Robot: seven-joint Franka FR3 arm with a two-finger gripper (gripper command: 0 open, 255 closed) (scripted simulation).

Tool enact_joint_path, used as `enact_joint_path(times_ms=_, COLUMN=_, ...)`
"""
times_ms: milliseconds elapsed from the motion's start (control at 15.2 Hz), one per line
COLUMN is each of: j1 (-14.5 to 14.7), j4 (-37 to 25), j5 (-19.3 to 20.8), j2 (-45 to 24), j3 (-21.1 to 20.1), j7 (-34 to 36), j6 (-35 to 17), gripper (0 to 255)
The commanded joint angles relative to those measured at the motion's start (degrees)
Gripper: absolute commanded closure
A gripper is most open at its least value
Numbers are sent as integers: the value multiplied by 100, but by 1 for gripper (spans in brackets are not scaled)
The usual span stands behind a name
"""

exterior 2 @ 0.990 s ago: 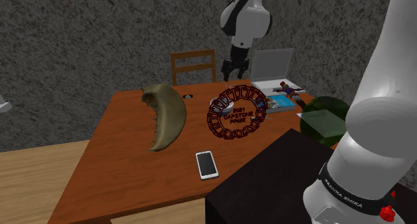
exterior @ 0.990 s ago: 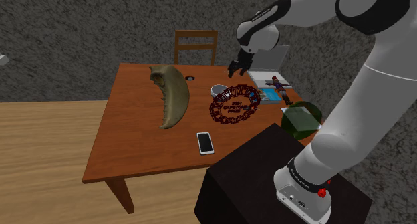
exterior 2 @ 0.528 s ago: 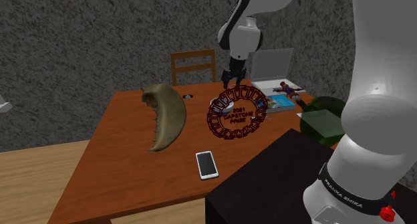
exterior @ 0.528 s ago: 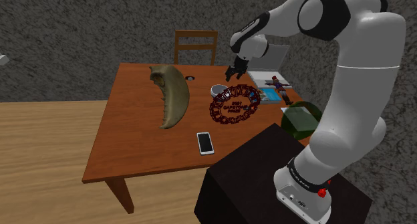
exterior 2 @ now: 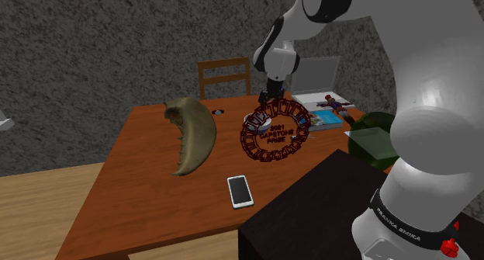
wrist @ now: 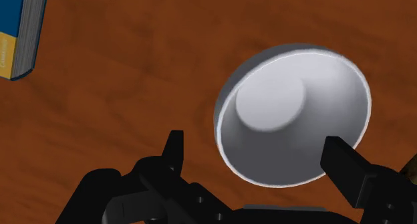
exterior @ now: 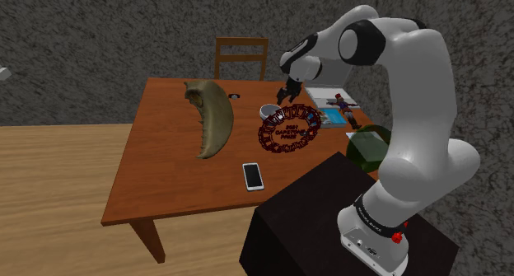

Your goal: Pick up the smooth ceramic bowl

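gripper (wrist: 255, 152) fingers spread wide, poised over grey bowl (wrist: 294, 116), nothing clasped. bowl upright on brown tabletop (wrist: 120, 89), just behind dark red ring (exterior: 288, 130). book (wrist: 20, 29) well apart.

arm (exterior: 420, 93) arched, elbow high, wrist pitched down. hand (exterior: 287, 91) hangs just above the bowl (wrist: 294, 122), fingers (wrist: 172, 152) spread wide either side of it, gripping nothing.

The room was dim, its wall (exterior: 99, 35) murky and grey. Soft, even light lay across the tabletop (exterior: 156, 175), the white arm (exterior: 412, 93) stood out brightest, and gentle shading sat inside the bowl (wrist: 294, 116).
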State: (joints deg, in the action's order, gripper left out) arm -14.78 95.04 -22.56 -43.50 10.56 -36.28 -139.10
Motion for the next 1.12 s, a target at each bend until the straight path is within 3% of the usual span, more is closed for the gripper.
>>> enact_joint_path(times_ms=0, j1=-104, j4=-614, j5=-9, j2=-514, j3=-39, j7=9, j6=105, gripper=0)
enact_joint_path(times_ms=660, j1=-187, j4=-889, j5=-92, j2=-1040, j3=-142, j7=-70, j6=-148, gripper=0)
enact_joint_path(times_ms=726, j1=-185, j4=-897, j5=-90, j2=-1042, j3=-141, j7=-65, j6=-143, gripper=255)
enact_joint_path(times_ms=1056, j1=-186, j4=-904, j5=-89, j2=-1044, j3=-140, j7=-65, j6=-139, gripper=255)
